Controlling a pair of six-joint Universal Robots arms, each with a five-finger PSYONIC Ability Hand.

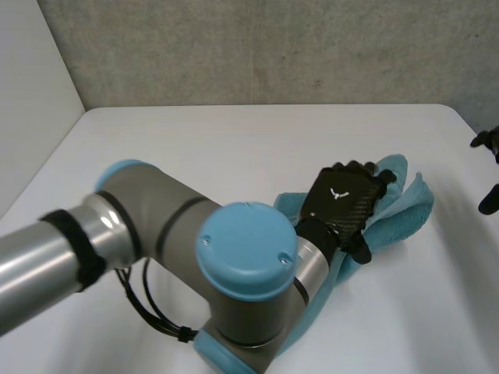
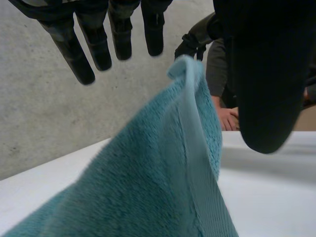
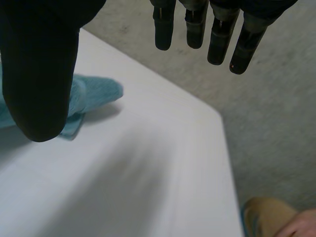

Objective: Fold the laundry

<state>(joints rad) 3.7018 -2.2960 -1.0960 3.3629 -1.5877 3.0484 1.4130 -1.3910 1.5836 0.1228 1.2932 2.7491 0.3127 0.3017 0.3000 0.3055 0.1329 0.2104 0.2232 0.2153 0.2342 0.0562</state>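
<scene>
A teal towel (image 1: 409,206) lies bunched on the white table (image 1: 234,148), right of the middle. My left hand (image 1: 343,204) hovers palm down over its near left part, fingers straight. In the left wrist view a hemmed edge of the towel (image 2: 148,187) stands up between the straight fingers (image 2: 81,59) and the thumb (image 2: 266,74), touching neither. My right hand (image 1: 490,140) hovers open at the table's right edge, apart from the towel. Its fingers (image 3: 219,34) are straight, and past its thumb (image 3: 39,74) a corner of the towel (image 3: 96,91) lies on the table.
The left arm (image 1: 195,265) crosses the near part of the table. A person's forearm and hand (image 2: 224,116) are beyond the table's right edge. A grey wall stands past the table's right corner, with a person's hand (image 3: 298,224) low there.
</scene>
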